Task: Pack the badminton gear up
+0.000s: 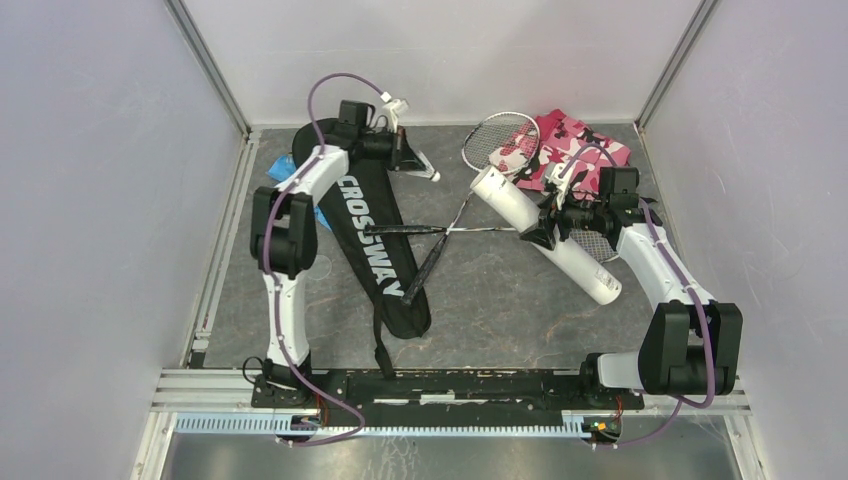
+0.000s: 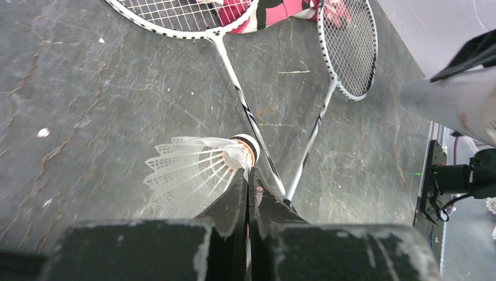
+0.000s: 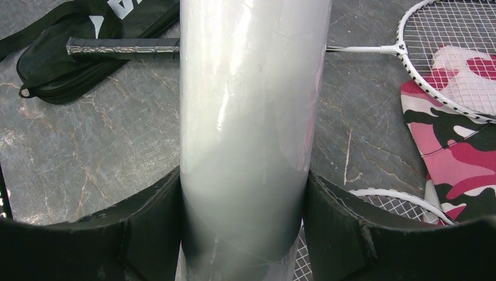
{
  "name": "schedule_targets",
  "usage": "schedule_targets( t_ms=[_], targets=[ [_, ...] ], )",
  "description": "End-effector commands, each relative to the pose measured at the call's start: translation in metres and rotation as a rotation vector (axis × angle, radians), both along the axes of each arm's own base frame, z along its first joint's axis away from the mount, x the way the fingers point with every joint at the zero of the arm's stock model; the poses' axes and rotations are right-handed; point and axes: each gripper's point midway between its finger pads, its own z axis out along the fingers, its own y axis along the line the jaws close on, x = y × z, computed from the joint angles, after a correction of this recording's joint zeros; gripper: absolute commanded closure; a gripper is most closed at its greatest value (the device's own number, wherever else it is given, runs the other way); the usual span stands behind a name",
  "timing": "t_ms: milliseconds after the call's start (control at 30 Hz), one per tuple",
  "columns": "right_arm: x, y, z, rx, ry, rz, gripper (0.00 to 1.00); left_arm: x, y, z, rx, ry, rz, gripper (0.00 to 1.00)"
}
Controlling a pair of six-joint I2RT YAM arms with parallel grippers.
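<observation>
My left gripper (image 1: 418,163) is shut on a white feather shuttlecock (image 2: 196,168), pinching its skirt next to the cork, above the far middle of the table; the shuttlecock also shows in the top view (image 1: 432,175). My right gripper (image 1: 536,232) is shut around the long white tube (image 1: 560,250), which fills the right wrist view (image 3: 251,105). Two silver rackets lie crossed: one head (image 1: 500,141) rests on the pink cloth, and the other's black handle (image 1: 404,230) lies on the black CROSSWAY bag (image 1: 366,235).
Pink camouflage cloth (image 1: 575,145) lies at the far right under a racket head. A blue cloth (image 1: 281,168) peeks out left of the bag. The second racket head (image 3: 398,202) lies under the tube and right arm. The bag strap (image 1: 380,350) trails toward the front rail.
</observation>
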Motion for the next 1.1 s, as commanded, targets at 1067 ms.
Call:
schedule_targets(
  t_ms=[1067],
  targets=[
    [-0.018, 0.049, 0.011, -0.003, -0.058, 0.177, 0.62, -0.143, 0.014, 0.167, -0.205, -0.218, -0.098, 0.96]
  ],
)
